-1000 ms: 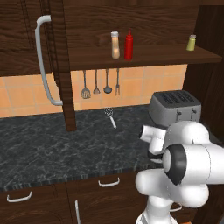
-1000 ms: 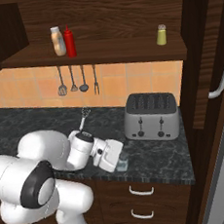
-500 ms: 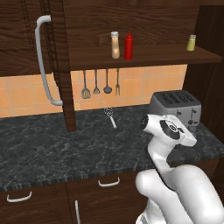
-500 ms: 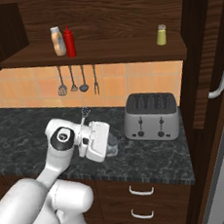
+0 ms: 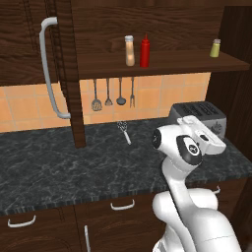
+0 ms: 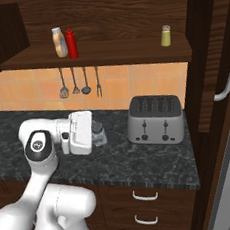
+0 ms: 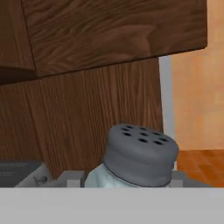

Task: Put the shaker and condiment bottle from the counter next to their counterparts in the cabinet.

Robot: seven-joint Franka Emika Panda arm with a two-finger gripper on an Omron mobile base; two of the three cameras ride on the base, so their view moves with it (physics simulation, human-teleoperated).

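Peach condiment bottle already on cabinet shelf beside red squeeze bottle. Tool clenched on shaker, held above worktop. Left: place it by yellow-green shaker, far right.

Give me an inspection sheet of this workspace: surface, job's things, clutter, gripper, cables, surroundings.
Surface: counter of black marbled stone, above dark drawers.
Job's things: shaker sits between the gripper's fingers, dark cap showing; condiment bottle stands on the cabinet shelf beside the red squeeze bottle; yellow-green shaker stands at the shelf's far end.
Clutter: toaster and whisk on the counter.
Gripper: gripper shut on the shaker, above the counter.
Cables: nothing seen.
Surroundings: utensils hang on the orange tiled wall; cabinet door open.
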